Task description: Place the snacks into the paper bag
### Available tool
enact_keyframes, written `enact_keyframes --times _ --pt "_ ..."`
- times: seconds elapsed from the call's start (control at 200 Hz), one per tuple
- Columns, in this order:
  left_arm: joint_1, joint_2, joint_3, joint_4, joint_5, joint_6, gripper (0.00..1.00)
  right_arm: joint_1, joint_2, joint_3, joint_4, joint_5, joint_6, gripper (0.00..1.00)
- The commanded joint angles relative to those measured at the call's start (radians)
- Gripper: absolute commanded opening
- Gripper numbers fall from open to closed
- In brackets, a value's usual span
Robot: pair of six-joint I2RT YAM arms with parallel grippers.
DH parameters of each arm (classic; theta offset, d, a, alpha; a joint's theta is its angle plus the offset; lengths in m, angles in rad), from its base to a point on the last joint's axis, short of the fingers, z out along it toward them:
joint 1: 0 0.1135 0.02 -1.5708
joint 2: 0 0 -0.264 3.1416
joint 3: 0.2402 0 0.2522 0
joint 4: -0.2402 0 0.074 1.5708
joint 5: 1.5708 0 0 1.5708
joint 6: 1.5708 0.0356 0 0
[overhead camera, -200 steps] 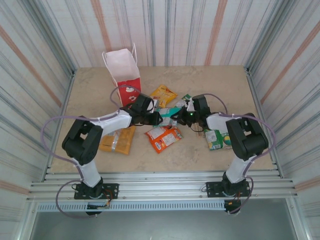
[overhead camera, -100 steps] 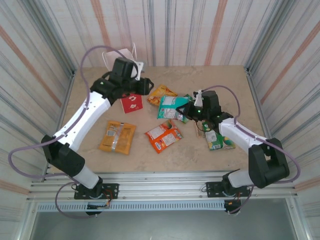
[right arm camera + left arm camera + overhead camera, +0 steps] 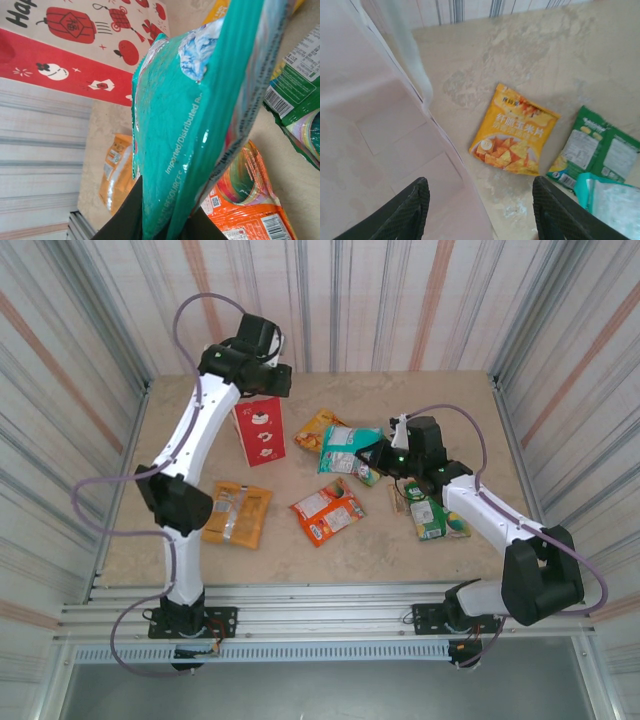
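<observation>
Striped walls (image 3: 400, 300) | beige table (image 3: 460, 405) | loose packets (image 3: 327, 512) | right hand (image 3: 383, 455): teal packet (image 3: 348, 443)

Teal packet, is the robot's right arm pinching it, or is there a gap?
Touching. The right wrist view shows the teal packet squeezed between the right jaws, which press on both its sides with no gap.

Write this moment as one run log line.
left gripper: open, at paper bag rim | right gripper: shut on teal packet, held above table | other snacks: on table
</observation>
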Motion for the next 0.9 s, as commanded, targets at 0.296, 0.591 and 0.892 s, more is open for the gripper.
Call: enact_keyframes --times 0.296,0.591,0.892 --pt "0.014 0.069 0.08 -0.096 0.005 -0.01 0.19 -0.006 -0.03 0.044 -0.023 0.007 -0.049 0.13" --pt "0.003 -0.066 -0.075 -0.098 0.016 -0.04 0.08 -0.007 -0.06 0.017 -0.028 0.001 -0.045 0.13" --pt "-0.029 -0.187 -0.247 -0.045 0.043 -0.102 0.06 -0.001 -0.113 -0.023 -0.028 0.013 -0.038 0.13"
